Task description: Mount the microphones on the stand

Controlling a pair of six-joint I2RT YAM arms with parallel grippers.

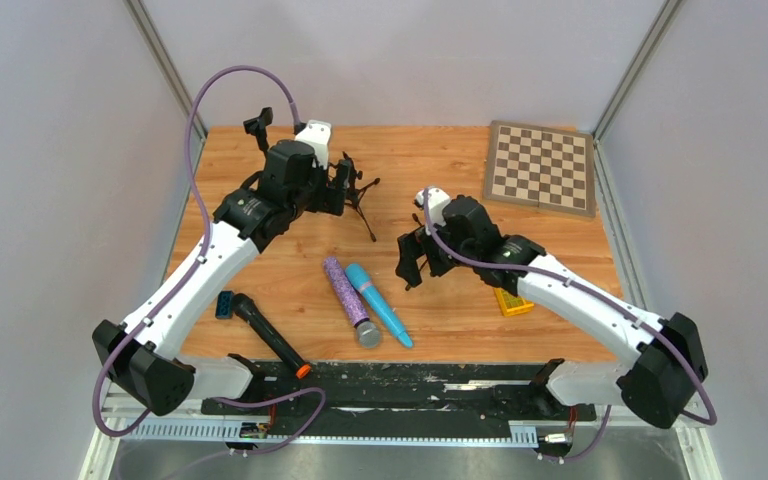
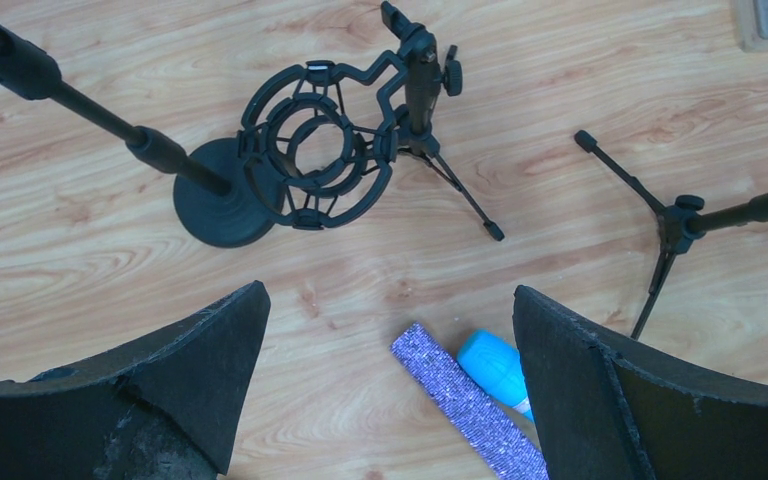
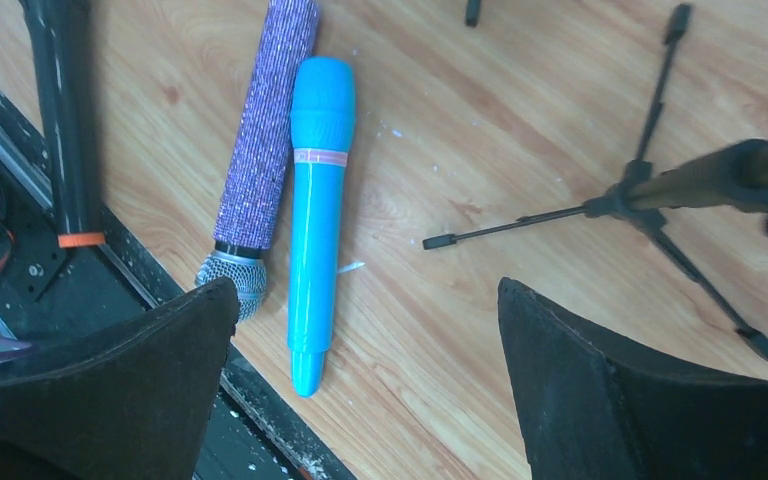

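Observation:
The glittery purple microphone and the light-blue microphone lie side by side at the table's front middle. The black microphone with the orange ring lies to their left. My left gripper is open and empty above a black shock-mount stand; a round-base stand is beside it. My right gripper is open and empty, just right of the two microphones. The right wrist view shows the purple microphone, the blue one, the black one and a tripod stand.
A chessboard lies at the back right. A yellow object sits under my right forearm, and a small blue object lies by the black microphone. A black rail runs along the table's front edge.

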